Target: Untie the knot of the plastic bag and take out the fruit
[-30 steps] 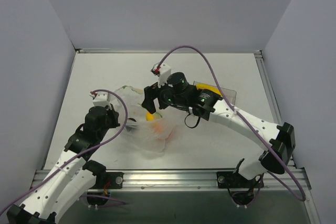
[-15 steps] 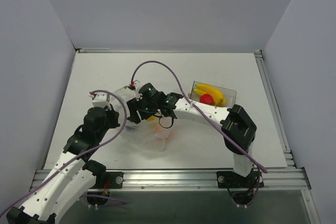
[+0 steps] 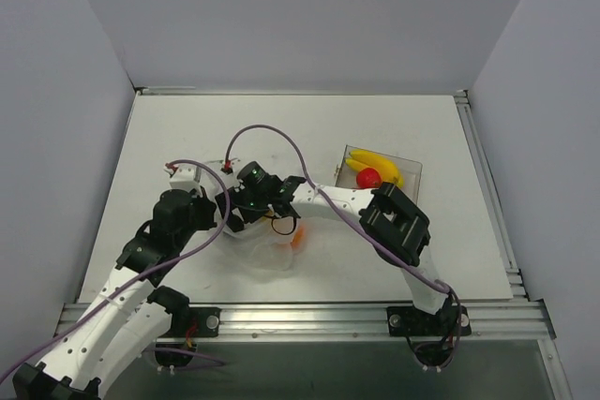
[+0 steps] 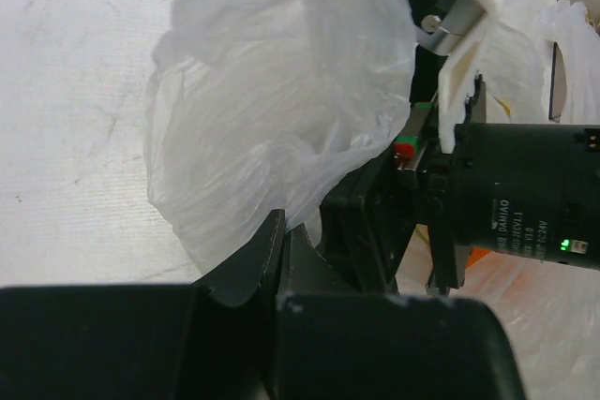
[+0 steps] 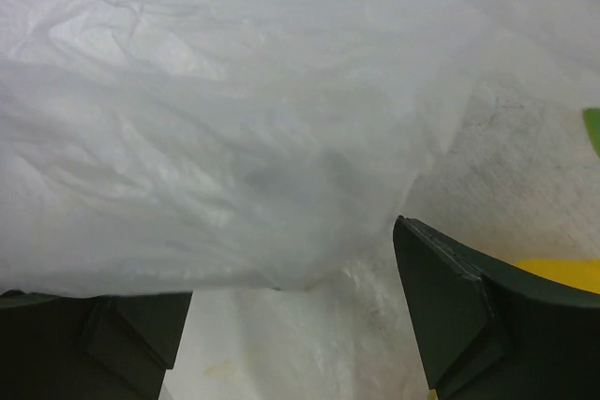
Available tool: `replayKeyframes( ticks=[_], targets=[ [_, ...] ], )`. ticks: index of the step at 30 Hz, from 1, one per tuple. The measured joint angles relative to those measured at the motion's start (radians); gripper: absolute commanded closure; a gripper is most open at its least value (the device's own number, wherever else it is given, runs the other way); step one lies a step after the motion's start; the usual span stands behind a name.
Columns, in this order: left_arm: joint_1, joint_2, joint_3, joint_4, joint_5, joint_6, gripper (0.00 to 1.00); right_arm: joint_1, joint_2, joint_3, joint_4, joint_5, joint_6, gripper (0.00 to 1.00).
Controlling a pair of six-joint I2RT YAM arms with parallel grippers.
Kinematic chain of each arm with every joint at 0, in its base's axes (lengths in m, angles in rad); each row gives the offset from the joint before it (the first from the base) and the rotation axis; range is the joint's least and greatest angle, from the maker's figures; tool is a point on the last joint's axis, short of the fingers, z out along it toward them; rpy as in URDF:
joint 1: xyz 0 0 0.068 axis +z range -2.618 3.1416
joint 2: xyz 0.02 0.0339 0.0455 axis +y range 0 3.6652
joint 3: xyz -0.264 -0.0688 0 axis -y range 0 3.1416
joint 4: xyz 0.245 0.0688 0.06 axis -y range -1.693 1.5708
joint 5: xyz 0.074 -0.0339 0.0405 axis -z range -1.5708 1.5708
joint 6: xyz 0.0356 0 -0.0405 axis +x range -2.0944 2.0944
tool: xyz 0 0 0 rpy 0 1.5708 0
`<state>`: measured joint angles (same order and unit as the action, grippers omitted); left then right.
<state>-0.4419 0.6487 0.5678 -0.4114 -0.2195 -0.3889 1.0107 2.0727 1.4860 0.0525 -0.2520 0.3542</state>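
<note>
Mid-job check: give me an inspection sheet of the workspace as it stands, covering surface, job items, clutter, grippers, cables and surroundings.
Surface: white table, no spills or marks seen from above.
Job's things: plastic bag lies crumpled between the two grippers. An orange fruit shows through it. The knot cannot be made out.
Clutter: a clear box to the right holds a banana and a red piece.
Grippers: left gripper is shut on the bag's film. The right gripper is open, with bag film between its fingers.
Cables: purple cables arch over both wrists.
Surroundings: plain walls, and a metal rail at the near edge.
</note>
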Motion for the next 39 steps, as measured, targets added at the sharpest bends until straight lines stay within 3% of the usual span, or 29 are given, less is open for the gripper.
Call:
replayKeyframes(
  ticks=[4, 7, 10, 11, 14, 20, 39],
  targets=[
    [0.001, 0.018, 0.0, 0.0, 0.014, 0.0, 1.0, 0.0, 0.037, 0.011, 0.023, -0.026, -0.003, 0.17],
    [0.005, 0.026, -0.001, -0.003, 0.016, 0.0, 1.0, 0.0, 0.055, 0.011, 0.05, -0.043, -0.001, 0.23],
    [0.005, 0.034, -0.001, -0.002, 0.018, 0.0, 1.0, -0.001, 0.066, 0.011, 0.071, -0.051, 0.001, 0.39],
    [0.005, 0.036, -0.001, -0.001, 0.021, 0.0, 1.0, -0.001, 0.068, 0.011, 0.073, -0.052, 0.001, 0.52],
    [0.005, 0.039, -0.001, 0.0, 0.025, 0.0, 1.0, -0.001, 0.068, 0.01, 0.085, -0.052, 0.002, 0.71],
    [0.005, 0.035, -0.001, 0.0, 0.021, 0.0, 1.0, -0.003, 0.023, -0.066, 0.116, -0.029, -0.012, 0.89],
    [0.005, 0.005, -0.001, -0.003, -0.036, 0.0, 1.0, -0.003, -0.41, -0.172, 0.077, 0.191, -0.119, 0.9]
  ],
)
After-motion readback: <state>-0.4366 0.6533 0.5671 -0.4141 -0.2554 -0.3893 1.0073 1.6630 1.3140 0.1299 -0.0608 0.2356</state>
